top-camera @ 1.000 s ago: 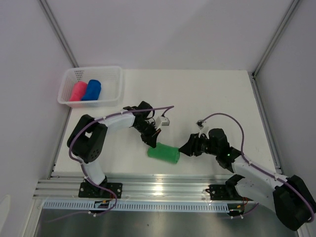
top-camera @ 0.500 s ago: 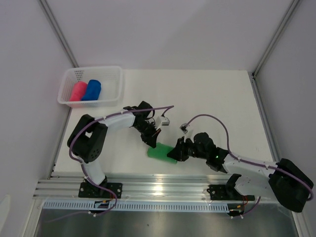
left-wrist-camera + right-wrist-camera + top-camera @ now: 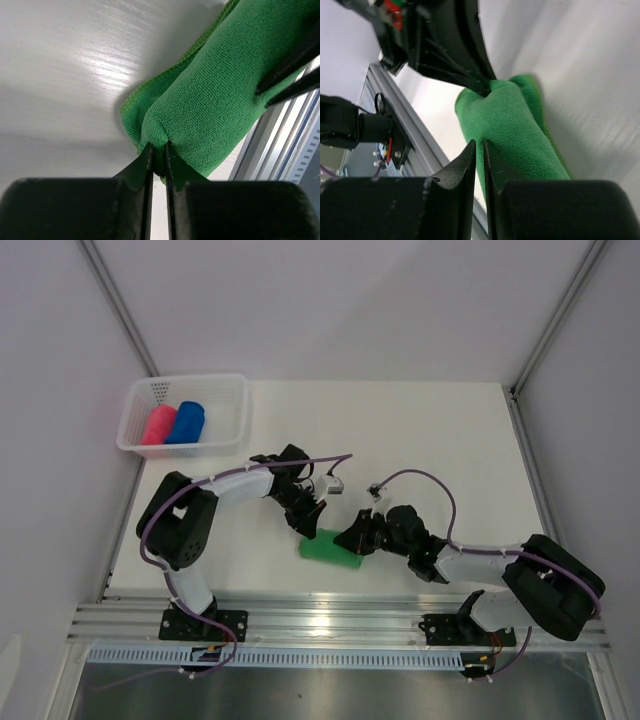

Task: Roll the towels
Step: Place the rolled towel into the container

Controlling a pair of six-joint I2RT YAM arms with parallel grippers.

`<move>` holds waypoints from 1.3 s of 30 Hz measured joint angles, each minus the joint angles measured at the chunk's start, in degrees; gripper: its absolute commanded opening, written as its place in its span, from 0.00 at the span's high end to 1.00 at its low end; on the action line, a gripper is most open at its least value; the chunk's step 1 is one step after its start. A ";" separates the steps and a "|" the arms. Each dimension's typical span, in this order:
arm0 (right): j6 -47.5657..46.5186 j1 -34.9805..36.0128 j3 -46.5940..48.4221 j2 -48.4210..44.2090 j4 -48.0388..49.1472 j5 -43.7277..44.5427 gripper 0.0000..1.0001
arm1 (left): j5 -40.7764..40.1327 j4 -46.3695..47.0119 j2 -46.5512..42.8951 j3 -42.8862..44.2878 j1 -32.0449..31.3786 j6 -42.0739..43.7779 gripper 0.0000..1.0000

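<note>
Two of the three cloths look finished: the pink-red fabric towel (image 3: 158,426) and the royal blue fabric towel (image 3: 187,422) each lie as a tight roll, side by side and touching, inside the white plastic mesh basket (image 3: 236,388) at the far left corner of the white surface (image 3: 430,430). The bright green fabric towel (image 3: 322,549) is the one in hand. It lies on the surface near the front edge, well apart from the basket, and it is already wound into a plump cylinder, with a thin loose edge of cloth showing along the underside in both wrist views. The left hand (image 3: 308,528) is at the roll's left end, its two fingers drawn almost together and pinching a fold of green cloth between them. The right hand (image 3: 347,540) meets the roll from the other side, its fingers likewise close together with green fabric caught in the narrow gap. The rolling itself therefore seems all but complete. What appears to be left is to tidy or secure this last roll and, judging by where the other two lie, carry it across to the basket, where there is room beside the blue roll. Whether the roll will keep its shape once it is let go cannot be told from here.
</note>
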 measured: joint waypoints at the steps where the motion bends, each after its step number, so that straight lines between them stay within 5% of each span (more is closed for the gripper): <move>1: 0.59 -0.31 -0.59 0.26 1.05 0.44 0.87 | -0.09 0.02 0.00 0.00 0.00 0.02 0.84; 8: 4.81 -0.59 -3.78 3.87 7.82 1.79 0.88 | -2.12 0.83 -0.81 -0.17 -0.07 -0.48 0.69; 28: 6.80 -1.49 -4.44 5.77 10.54 3.43 0.88 | -9.09 5.99 -17.27 -3.32 -0.76 -0.26 0.52; 39: 6.84 -1.86 -4.42 6.56 11.41 2.99 0.88 | -15.58 16.28 -25.62 -17.88 -19.74 16.63 0.41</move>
